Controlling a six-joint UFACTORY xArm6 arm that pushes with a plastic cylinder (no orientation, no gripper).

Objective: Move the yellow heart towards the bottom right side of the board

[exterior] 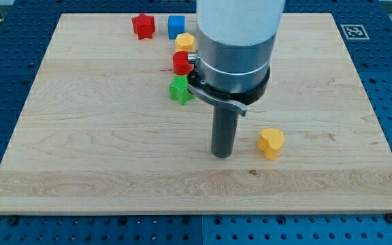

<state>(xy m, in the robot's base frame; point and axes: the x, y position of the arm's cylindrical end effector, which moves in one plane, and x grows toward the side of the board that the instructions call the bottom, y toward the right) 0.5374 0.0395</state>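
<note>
My tip point(222, 155) just left of yellow heart point(271, 143), lower-mid board point(80, 163).
No fingers on this rig, only the rod; I see a small gap btwn tip & heart, not touching afaict. Up top-centre: red star point(143, 26), blue cube point(176, 26), yellow block point(185, 42), red block point(182, 63) partly hidden by arm so shape unclear, green star point(180, 90).

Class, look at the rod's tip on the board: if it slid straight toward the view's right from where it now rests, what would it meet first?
My tip would probably meet the yellow heart first; it sits just right of the tip, slightly higher in the view, so contact may be glancing.
</note>
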